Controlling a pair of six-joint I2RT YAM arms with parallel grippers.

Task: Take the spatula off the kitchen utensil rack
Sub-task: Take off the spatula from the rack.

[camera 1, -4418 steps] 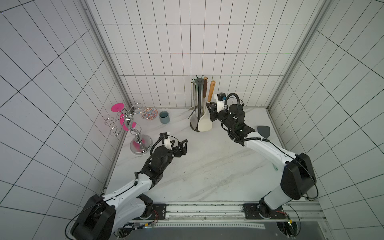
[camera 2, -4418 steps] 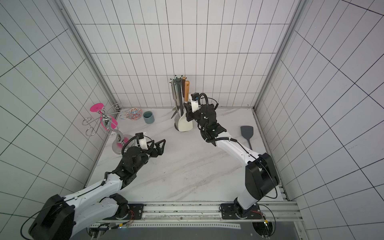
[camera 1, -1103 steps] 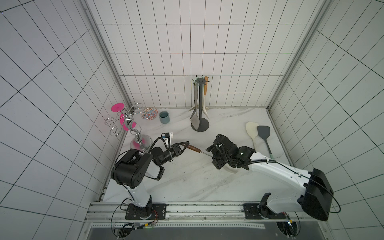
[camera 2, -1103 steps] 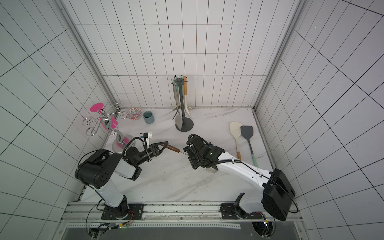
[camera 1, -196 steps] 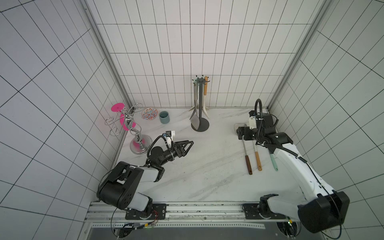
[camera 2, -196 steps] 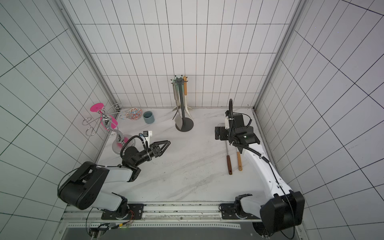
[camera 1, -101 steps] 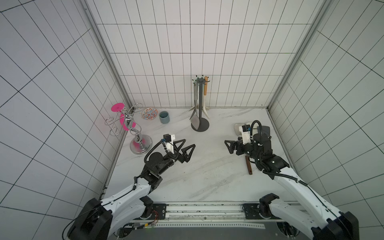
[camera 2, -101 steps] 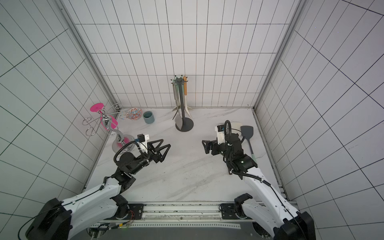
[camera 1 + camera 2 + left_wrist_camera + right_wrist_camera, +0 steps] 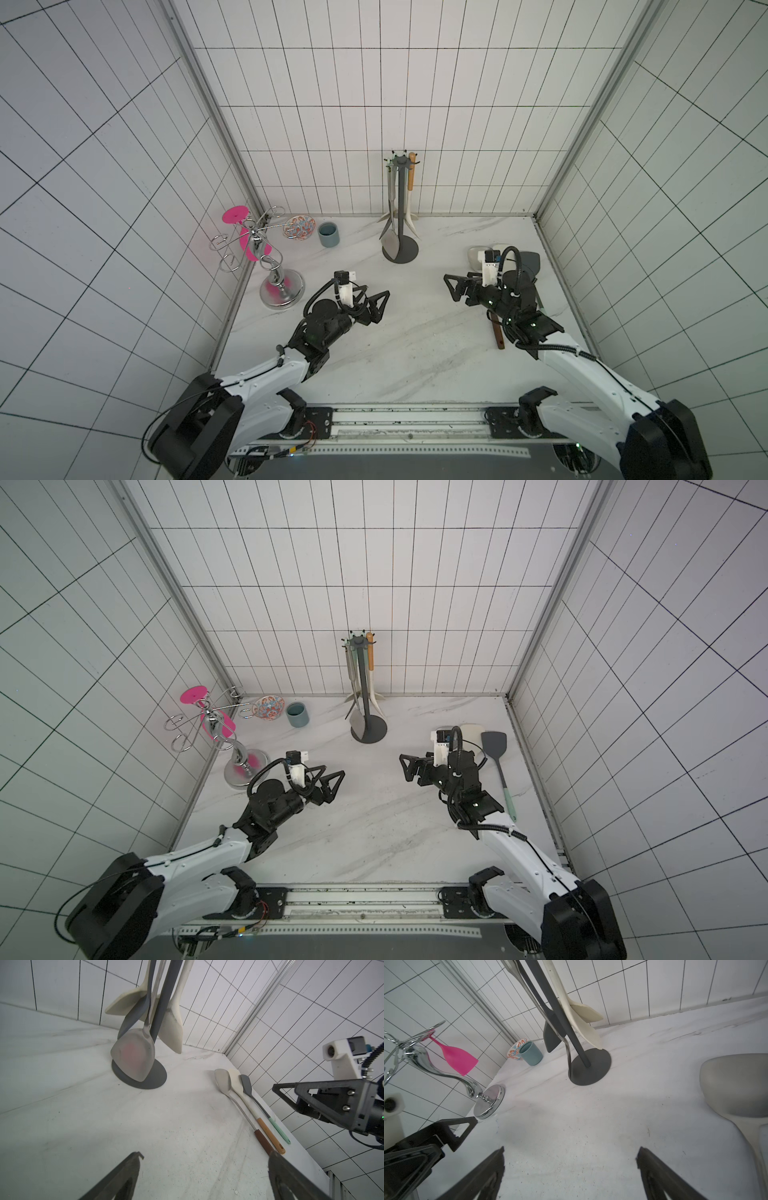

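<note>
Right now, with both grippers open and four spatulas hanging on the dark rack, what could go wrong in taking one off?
1. The hanging steel spatula overlaps the dark grey spatula beside the kitchen utensil rack pole; a grasp might snag both.
2. The rack's thin pole on a small round base might tip under a sideways pull.
3. The arm behind the right gripper hangs over the brown-handled spatula on the table and might sweep it.
</note>
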